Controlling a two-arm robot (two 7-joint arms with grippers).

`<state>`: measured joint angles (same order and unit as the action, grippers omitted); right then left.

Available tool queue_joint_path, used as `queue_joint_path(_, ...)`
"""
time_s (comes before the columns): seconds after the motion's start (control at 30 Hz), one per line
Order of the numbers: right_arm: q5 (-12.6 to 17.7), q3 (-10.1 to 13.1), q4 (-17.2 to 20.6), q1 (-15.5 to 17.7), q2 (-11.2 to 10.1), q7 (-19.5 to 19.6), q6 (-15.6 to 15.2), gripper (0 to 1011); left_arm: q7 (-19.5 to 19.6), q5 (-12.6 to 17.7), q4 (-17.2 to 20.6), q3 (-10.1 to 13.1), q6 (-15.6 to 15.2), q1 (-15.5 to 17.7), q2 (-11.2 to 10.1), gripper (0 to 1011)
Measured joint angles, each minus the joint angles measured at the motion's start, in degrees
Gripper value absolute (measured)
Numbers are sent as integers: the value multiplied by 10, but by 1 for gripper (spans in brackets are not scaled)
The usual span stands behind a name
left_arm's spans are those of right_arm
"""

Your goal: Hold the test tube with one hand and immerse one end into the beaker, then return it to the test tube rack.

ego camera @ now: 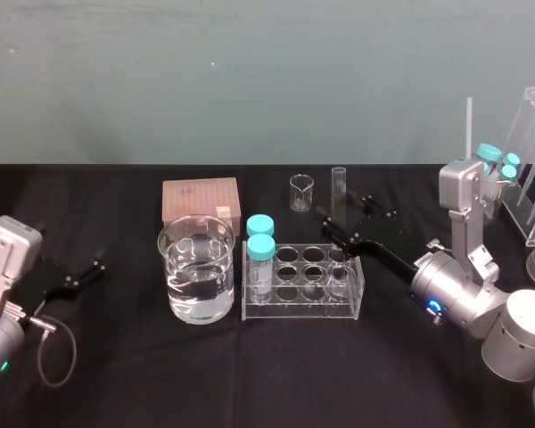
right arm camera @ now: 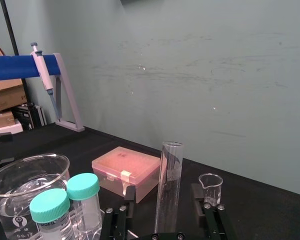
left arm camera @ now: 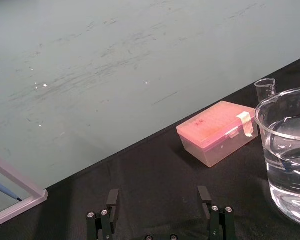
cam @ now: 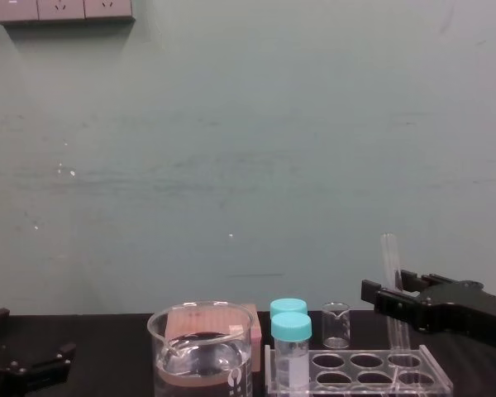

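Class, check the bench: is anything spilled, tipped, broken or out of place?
Nothing stands out. The test tube stands upright in the test tube rack, inside the open right gripper; the beaker is upright, nothing spilled. The left gripper sits open at left.

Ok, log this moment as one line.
right end effector: open around test tube | test tube: upright in rack | left end effector: parked, open

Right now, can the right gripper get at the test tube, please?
Likely yes: the right gripper is open, a finger on each side of the upright test tube in the test tube rack, nothing between them. The left gripper sits parked aside.
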<state>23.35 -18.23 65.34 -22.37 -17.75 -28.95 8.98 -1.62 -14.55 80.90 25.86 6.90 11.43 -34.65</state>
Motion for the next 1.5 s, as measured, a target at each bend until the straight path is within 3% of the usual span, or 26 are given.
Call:
queue_joint_path(0.27,6,7,14,6,-1,-2,7,894,0,0,0,0,0,0,0,1000)
queue_joint_path(0.43,16,28,62,23,-9,8,25,1002,0,0,0,0,0,0,0,1000)
queue_joint_path(0.53,18,42,87,34,-14,21,35,1000,0,0,0,0,0,0,0,1000)
queue_joint_path(0.7,-1,81,121,67,-25,80,43,1000,0,0,0,0,0,0,0,1000)
queue_joint_path(0.83,-30,104,123,94,-22,143,24,1000,0,0,0,0,0,0,0,1000)
queue_joint_path(0.97,-45,110,107,106,-12,175,-5,1000,0,0,0,0,0,0,0,1000)
queue_joint_path(1.23,-62,106,74,107,4,181,-43,1000,0,0,0,0,0,0,0,1000)
queue_joint_path(1.5,-63,106,73,106,4,182,-44,1000,0,0,0,0,0,0,0,1000)
